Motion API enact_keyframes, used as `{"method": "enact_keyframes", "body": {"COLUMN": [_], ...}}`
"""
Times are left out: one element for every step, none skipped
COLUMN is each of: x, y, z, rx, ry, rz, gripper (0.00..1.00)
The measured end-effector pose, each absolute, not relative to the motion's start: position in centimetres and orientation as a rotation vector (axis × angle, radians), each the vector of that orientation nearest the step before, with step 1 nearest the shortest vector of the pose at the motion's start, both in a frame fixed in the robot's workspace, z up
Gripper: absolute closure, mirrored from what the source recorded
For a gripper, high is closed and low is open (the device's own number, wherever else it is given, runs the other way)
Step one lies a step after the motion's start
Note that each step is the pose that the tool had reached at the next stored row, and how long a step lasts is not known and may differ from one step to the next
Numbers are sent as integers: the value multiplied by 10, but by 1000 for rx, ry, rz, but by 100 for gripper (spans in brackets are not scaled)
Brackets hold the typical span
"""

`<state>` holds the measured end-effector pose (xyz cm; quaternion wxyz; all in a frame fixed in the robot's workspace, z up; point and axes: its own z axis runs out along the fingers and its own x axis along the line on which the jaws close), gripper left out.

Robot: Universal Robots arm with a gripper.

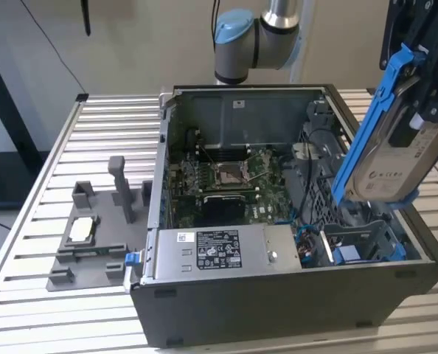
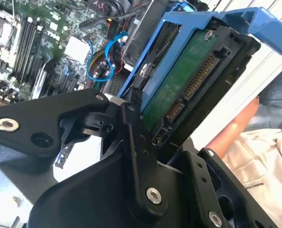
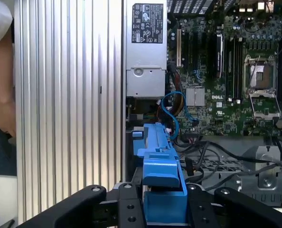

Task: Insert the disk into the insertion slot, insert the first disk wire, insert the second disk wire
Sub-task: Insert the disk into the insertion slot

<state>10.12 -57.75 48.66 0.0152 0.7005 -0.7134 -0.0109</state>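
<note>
In the exterior view my gripper (image 1: 424, 88) is shut on the disk (image 1: 400, 158), a silver-grey drive with a white label in a blue carrier frame (image 1: 366, 125). It hangs tilted above the right side of the open computer case. The insertion slot (image 1: 370, 240), a dark bay with blue fittings, lies just below the disk's lower end at the case's front right corner. The second wrist view shows the disk's green circuit board and connectors (image 2: 179, 83) between my black fingers (image 2: 131, 123). In the first wrist view the blue carrier (image 3: 159, 161) juts out over the case. Blue disk wires (image 3: 172, 109) loop beside the bay.
A grey power-supply box (image 1: 219, 251) fills the case's front. The motherboard with its CPU socket (image 1: 230, 173) lies behind it. A grey fixture (image 1: 94, 236) stands on the slatted table (image 1: 49, 162) at the exterior view's left. A person's arm (image 2: 236, 128) is close to the case.
</note>
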Motion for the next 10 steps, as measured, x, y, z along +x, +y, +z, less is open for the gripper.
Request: {"method": "enact_keyframes", "body": {"x": [101, 101, 101, 101, 101, 101, 101, 101, 101, 101], "y": [-578, -578, -578, -578, -578, -578, -578, -578, -578, -578], "z": [485, 484, 483, 481, 480, 479, 478, 477, 477, 477], "rx": [2180, 2180, 2180, 2180, 2180, 2180, 2179, 2179, 2179, 2179], "ry": [-2220, -2220, -2220, -2220, -2220, -2219, -2219, -2219, -2219, -2219], "rz": [-33, -31, -30, -28, -27, -26, -25, -25, -25, -25], "gripper": [67, 67, 67, 67, 67, 67, 67, 67, 67, 67]}}
